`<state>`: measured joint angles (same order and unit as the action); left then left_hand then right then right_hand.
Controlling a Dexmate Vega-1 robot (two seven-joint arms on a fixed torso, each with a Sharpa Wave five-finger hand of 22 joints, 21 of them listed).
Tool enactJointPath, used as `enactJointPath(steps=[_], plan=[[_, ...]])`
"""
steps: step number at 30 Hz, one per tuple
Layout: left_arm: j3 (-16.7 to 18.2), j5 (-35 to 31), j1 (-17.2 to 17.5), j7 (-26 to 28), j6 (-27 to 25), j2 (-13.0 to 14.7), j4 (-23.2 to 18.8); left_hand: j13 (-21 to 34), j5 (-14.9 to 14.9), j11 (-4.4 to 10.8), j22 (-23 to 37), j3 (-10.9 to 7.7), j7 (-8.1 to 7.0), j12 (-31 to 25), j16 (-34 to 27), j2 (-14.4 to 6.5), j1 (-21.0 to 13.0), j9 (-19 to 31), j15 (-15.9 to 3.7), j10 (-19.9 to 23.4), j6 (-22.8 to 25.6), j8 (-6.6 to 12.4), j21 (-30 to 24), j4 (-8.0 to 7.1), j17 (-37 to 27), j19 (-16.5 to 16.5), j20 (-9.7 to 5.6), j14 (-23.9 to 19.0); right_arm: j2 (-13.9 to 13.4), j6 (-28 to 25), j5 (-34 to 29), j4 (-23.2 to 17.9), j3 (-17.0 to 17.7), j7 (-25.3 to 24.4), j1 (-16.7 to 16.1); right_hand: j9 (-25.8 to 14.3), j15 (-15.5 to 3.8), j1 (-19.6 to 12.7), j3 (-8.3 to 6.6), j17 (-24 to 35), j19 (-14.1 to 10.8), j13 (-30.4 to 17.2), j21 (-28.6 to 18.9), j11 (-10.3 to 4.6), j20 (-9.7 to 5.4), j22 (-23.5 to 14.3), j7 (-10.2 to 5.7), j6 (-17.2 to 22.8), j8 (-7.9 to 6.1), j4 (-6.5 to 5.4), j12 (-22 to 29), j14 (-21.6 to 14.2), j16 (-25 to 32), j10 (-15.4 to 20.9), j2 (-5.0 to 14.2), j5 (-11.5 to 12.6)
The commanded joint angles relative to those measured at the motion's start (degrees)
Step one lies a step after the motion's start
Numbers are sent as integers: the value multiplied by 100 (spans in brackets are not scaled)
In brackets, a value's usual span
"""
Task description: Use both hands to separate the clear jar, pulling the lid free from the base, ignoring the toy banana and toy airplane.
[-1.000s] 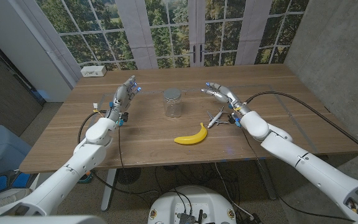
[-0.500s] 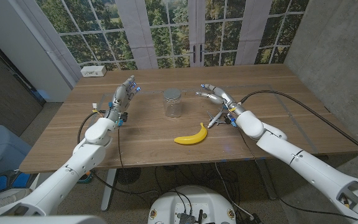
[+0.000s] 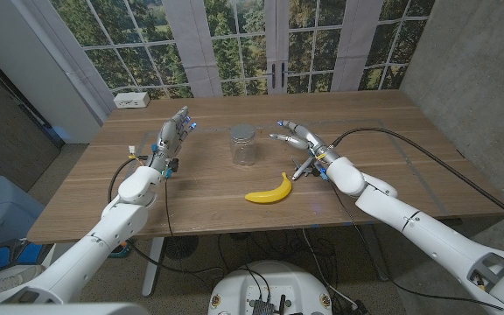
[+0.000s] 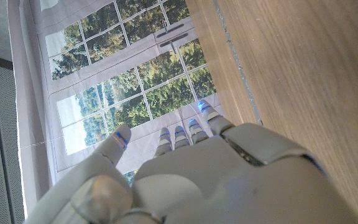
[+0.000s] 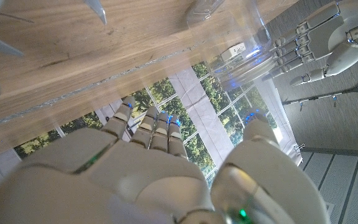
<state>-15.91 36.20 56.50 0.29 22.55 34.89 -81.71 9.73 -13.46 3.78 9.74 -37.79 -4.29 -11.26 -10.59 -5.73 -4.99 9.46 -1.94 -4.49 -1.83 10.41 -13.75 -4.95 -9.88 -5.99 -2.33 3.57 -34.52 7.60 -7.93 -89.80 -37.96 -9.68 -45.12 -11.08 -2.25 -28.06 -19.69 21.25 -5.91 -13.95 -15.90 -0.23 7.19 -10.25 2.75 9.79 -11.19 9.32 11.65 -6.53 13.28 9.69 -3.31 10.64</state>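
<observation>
Clear jar (image 3: pixel 244 146) stands upright near the middle of the wooden table (image 3: pixel 392 131), glass see-through, its lid (image 3: pixel 243 132) seated on top of the base (image 3: pixel 245 155). In the right wrist view the jar (image 5: pixel 244 46) shows just past the fingertips. Right hand (image 3: pixel 293 136) hovers beside the jar on its right, fingers spread toward it, holding nothing and apart from the glass. Left hand (image 3: pixel 174 135) stands well to the jar's left, fingers extended and empty. Toy banana (image 3: pixel 269 190) lies nearer the front edge; toy airplane (image 3: pixel 304 166) sits under the right wrist.
</observation>
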Motion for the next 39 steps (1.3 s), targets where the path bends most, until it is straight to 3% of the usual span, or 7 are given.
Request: enactJointPath(steps=[1,8,18,26,30,35,39], plan=[[14,-13,45,12,33,4,-65,26,-39,7,17,-30,2,5,6,-282,67,31,-248,46,50,-4,17,30,-3,-60,-73,-40,92,-195,-104,89,-179,100,71,-16,105,-43,42,-10,-44,-22,25,83,-129,-15,75,-134,-2,12,-4,49,-4,-105,-52,69],[19,-41,69,63,28,8,-121,26,-41,4,18,-37,7,7,10,-284,73,32,-246,54,56,-4,28,35,-2,-70,-68,-43,143,-222,-134,206,-276,142,135,-23,120,-76,77,-20,-59,-37,63,99,101,-17,117,-310,25,4,-26,165,-39,-242,-131,112],[23,-69,81,104,-2,24,-179,26,-44,7,18,-45,21,10,12,-285,83,33,-246,65,62,-4,41,41,-2,-88,-71,-57,260,-147,-81,450,-379,163,198,-33,91,-130,121,-34,78,-57,165,96,183,-20,113,-525,42,1,-46,337,-90,-417,-229,180],[13,-69,65,85,-4,17,-166,27,-46,7,19,-53,31,14,12,-287,92,34,-251,69,72,-2,54,45,-2,-101,-67,-74,379,-82,-108,635,-468,98,256,-56,134,-203,179,-54,823,-93,496,76,449,-20,96,-564,-34,-43,13,451,-90,-456,-288,297],[19,-61,67,78,2,18,-167,27,-47,21,19,-56,39,10,13,-287,96,34,-250,84,76,-2,59,47,-1,-108,-59,-77,421,-18,-228,706,-532,2,291,-57,137,-222,182,-58,874,-99,505,79,329,-18,88,-564,-44,-48,22,500,-99,-459,-282,317],[25,-50,76,69,4,23,-165,27,-48,21,19,-61,40,13,11,-288,101,35,-253,86,79,-2,63,50,-1,-124,-59,-91,466,25,-461,788,-628,-144,353,-58,204,-281,196,-75,891,-113,486,102,-119,-13,100,-609,-49,-48,31,564,-102,-493,-290,364],[36,-43,82,64,28,18,-152,27,-48,24,19,-64,33,13,13,-287,105,35,-255,91,82,-2,66,51,-1,-135,-56,-93,513,15,-558,835,-688,-166,403,-59,204,-316,207,-87,887,-122,475,92,-52,-9,108,-700,-30,-50,13,648,-121,-574,-295,393]])
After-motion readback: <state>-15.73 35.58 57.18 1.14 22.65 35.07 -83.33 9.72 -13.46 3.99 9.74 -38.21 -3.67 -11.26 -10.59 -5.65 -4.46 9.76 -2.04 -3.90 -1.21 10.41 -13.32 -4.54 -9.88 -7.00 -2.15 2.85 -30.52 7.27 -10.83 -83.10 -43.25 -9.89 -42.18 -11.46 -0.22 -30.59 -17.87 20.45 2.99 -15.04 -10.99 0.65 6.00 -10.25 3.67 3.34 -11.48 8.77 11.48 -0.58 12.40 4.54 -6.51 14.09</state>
